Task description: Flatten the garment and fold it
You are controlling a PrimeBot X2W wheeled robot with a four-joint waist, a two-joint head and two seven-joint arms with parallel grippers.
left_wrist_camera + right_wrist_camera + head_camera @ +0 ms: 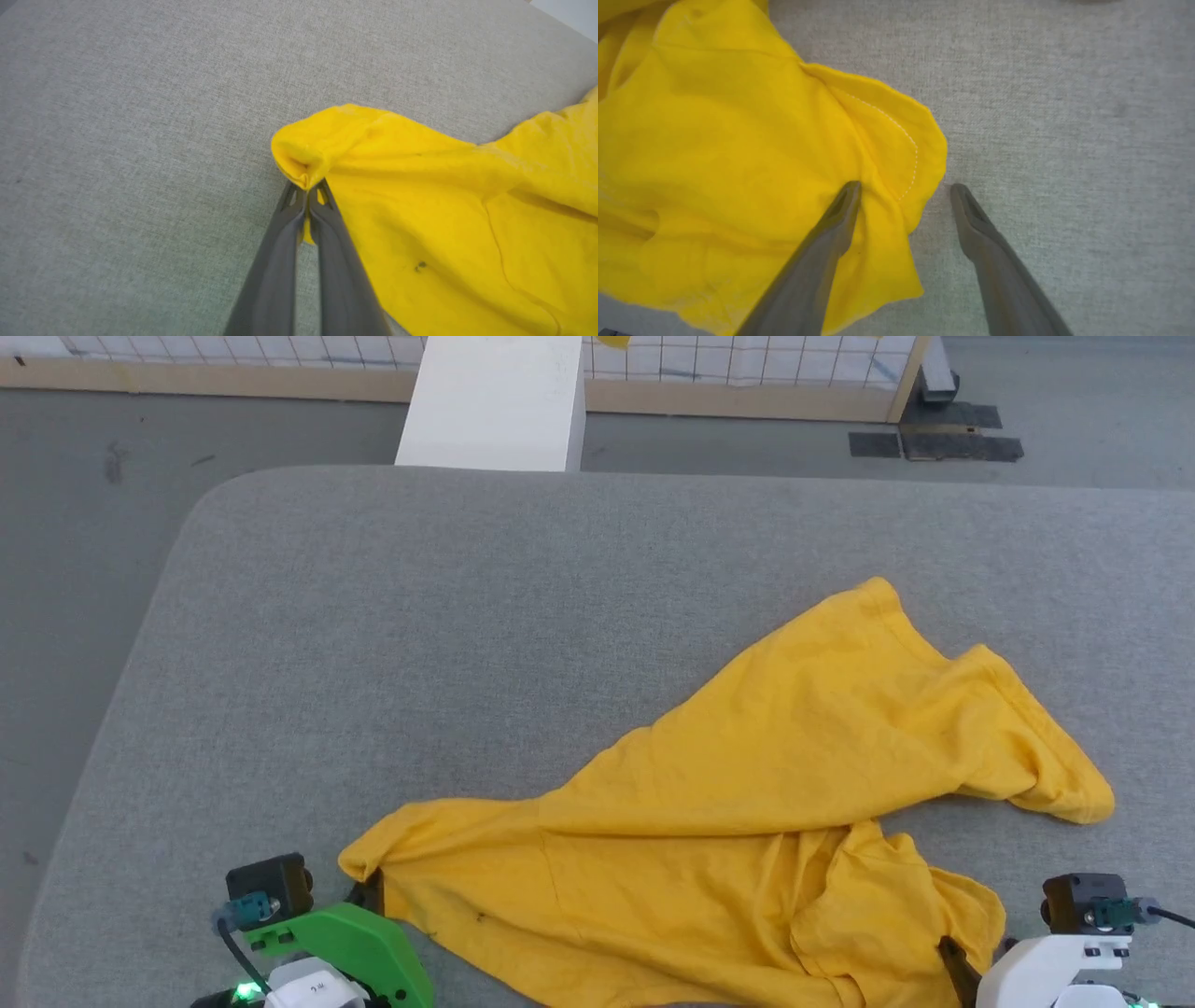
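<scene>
The garment (747,803) is a bright yellow T-shirt lying crumpled on the grey table, stretched from the near left toward the far right; no print shows. My left gripper (308,186) is shut on the garment's (444,210) near-left corner, with a fold of cloth pinched between the fingertips; in the head view that gripper (369,891) sits at the shirt's left tip. My right gripper (906,196) stands open over the garment's (738,154) near-right edge, one finger (840,210) resting on the cloth and the other over bare table.
The grey fabric-covered table (373,644) has a rounded far-left corner and open surface to the left and behind the shirt. Beyond its far edge stand a white block (495,401) and a wooden-framed wire grid (747,373) on the floor.
</scene>
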